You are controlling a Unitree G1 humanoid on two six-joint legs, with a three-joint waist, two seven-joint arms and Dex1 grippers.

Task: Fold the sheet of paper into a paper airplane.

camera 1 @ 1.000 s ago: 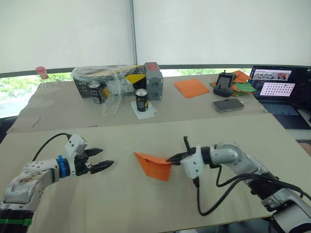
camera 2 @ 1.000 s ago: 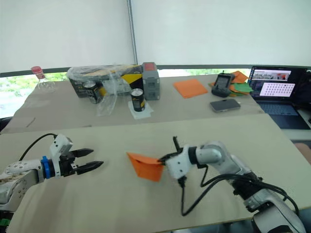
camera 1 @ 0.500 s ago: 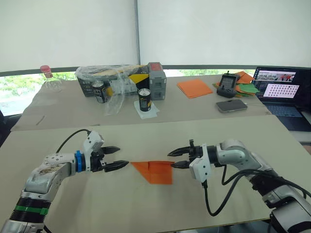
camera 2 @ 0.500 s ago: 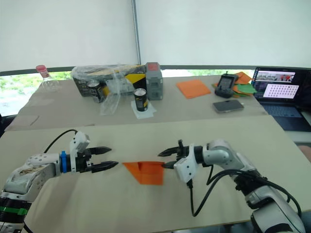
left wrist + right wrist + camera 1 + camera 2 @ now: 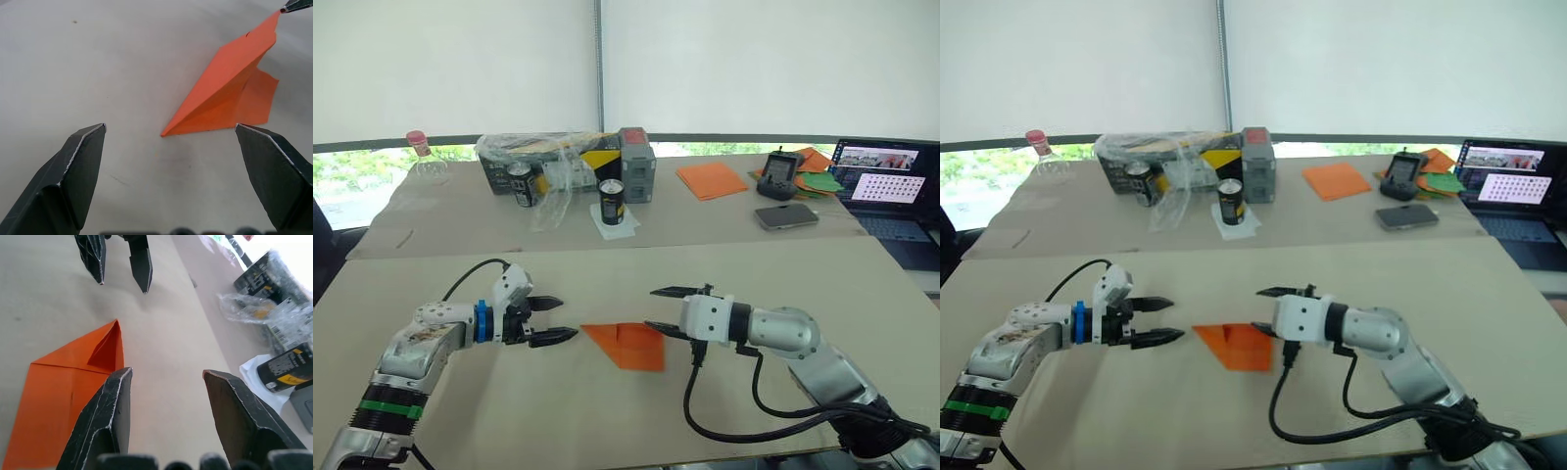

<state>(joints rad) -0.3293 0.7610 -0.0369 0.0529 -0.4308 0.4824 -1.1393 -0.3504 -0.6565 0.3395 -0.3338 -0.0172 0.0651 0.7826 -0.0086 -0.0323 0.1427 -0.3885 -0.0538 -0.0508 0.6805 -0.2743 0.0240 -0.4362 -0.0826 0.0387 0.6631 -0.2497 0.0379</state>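
The bright orange sheet of paper [image 5: 626,343], folded into a pointed wedge with layered creases, lies flat on the near table between my two grippers. Its sharp tip points to my left. My left gripper [image 5: 566,318] is open just short of that tip, with nothing between its fingers; the left wrist view shows the paper [image 5: 230,93] ahead of them. My right gripper [image 5: 651,307] is open at the wedge's wide right end. Its lower finger hangs over the paper's edge [image 5: 63,387] without gripping it.
On the far table stand two cans [image 5: 612,202], a plastic-wrapped box [image 5: 558,157], a grey box [image 5: 636,176] and a bottle [image 5: 419,157]. To the right lie a stack of orange sheets [image 5: 712,179], green papers [image 5: 813,181], a phone [image 5: 786,215] and a laptop [image 5: 886,186].
My right gripper has opened and let go of the paper, which has dropped from a raised, tilted pose to lie flat. My left gripper has come closer to its tip. The camera has shifted.
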